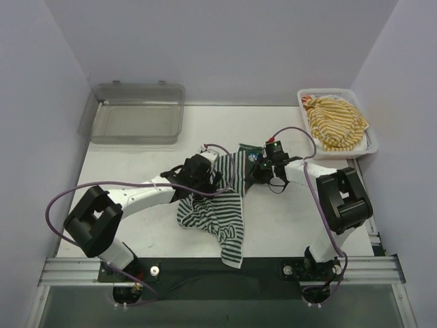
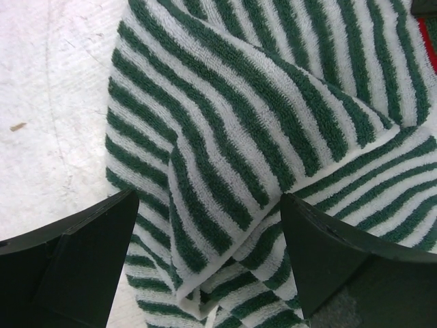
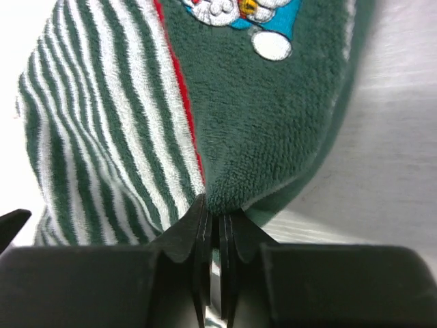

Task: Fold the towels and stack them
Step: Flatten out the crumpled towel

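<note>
The green-and-white striped towel (image 1: 222,212) lies crumpled at the table's middle, one end hanging over the near edge. My left gripper (image 1: 205,179) is open over its folds; both fingers (image 2: 75,260) stand apart with striped cloth (image 2: 225,143) between them. My right gripper (image 1: 258,171) is shut on the towel's plain green end (image 3: 273,137) beside the cartoon patch (image 3: 246,17) and a red stripe. The yellow-and-white striped towel (image 1: 334,121) lies bunched in the white mesh basket (image 1: 369,147) at the back right. No plain white towels are in view.
A clear grey plastic tray (image 1: 133,113) stands at the back left. Purple cables loop off both arms. The black rail (image 1: 218,268) runs along the near edge, under the hanging towel end.
</note>
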